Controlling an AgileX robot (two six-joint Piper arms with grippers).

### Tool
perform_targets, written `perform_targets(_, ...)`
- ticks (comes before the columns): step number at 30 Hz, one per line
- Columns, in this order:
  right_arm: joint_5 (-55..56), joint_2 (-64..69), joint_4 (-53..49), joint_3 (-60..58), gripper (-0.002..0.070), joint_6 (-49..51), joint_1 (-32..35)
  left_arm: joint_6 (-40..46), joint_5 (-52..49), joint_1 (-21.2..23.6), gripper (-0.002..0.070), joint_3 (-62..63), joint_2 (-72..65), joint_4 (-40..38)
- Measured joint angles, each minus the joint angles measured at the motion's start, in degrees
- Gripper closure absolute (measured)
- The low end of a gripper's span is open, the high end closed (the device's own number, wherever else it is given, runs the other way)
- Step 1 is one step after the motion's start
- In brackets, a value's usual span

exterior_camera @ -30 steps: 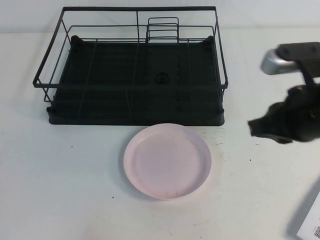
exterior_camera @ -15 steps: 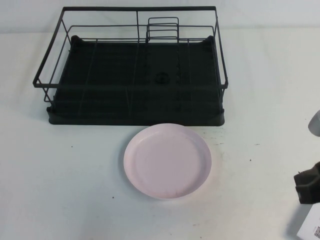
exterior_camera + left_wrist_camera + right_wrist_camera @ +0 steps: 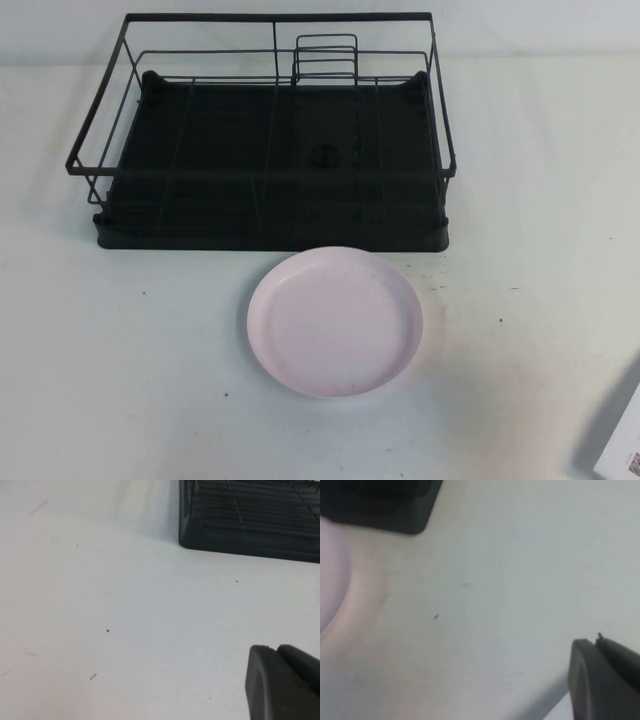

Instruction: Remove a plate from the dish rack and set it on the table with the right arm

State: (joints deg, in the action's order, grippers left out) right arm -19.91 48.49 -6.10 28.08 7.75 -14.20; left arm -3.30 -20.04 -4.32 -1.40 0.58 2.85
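The right arm has withdrawn out of the high view — a second ago it hung right of the dish rack [image 3: 265, 140]. Its right gripper [image 3: 607, 680], fingers pressed together and empty, hovers over bare table [image 3: 120, 380]. The pink plate [image 3: 335, 322] lies flat just before the rack — placement looks done. The left gripper [image 3: 282, 685] sits parked over the table near the rack's corner; its fingers are shut and empty. Nothing obstructs.

Round pale pink plate [image 3: 335, 322] with a low raised rim, matte, plain: lies flat and face up on the wide white speckled surface [image 3: 120, 380], just in front of the dish rack's front edge, nearly touching it, toward the rack's right half. Large rectangular black wire dish rack [image 3: 262, 140] on a black tray base: upright, nothing in it; small wire divider section stands at its back rail, right of centre.
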Motion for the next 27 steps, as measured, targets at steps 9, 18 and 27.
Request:
perform_targets(9,25.5,-23.5,1.2,-26.6,0.0694,0.2,14.7,0.0,0.0,0.0,0.0679,0.0,0.0,0.0)
perform_targets(18,15.2,-43.3,3.1,-29.5,0.0694,0.3,18.0,0.0,0.0,0.0,0.0679,0.0,0.0,0.0)
perform_targets(27,-0.4,-48.9,3.3,-29.8,0.0694,0.3,18.1,0.0,0.0,0.0,0.0679,0.0,0.0,0.0)
